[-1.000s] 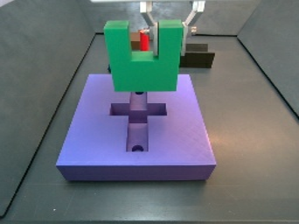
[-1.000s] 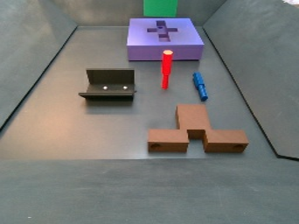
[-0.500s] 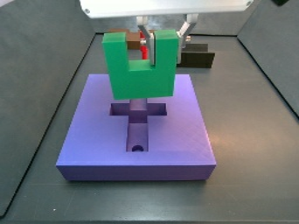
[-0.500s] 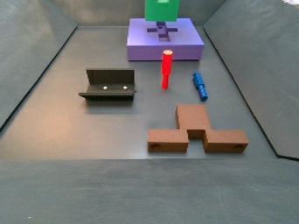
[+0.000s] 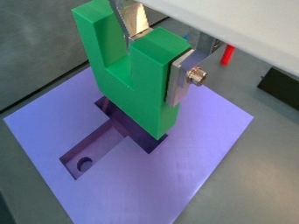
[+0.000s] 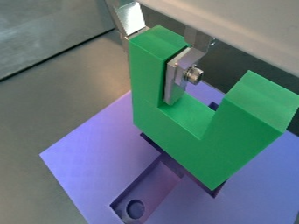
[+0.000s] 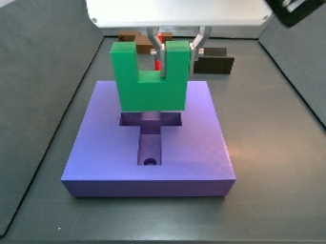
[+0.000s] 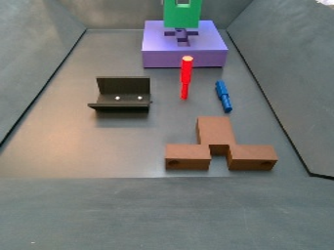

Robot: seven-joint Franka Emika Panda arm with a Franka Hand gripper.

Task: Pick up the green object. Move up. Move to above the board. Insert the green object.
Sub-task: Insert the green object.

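Lower than a second ago, the green object [image 7: 151,81] has come down from well above the board [image 7: 192,157] until its base hovers above the cross-shaped recess [image 7: 151,121], centre of that side view. The gripper [image 7: 174,50], upper centre there, is clamped on one prong, a silver finger [image 5: 184,77] flat against it in a wrist view. Insertion seems in hand: the next move calls for a straight push down with the block kept square to the recess, then letting go; it has not bottomed yet.
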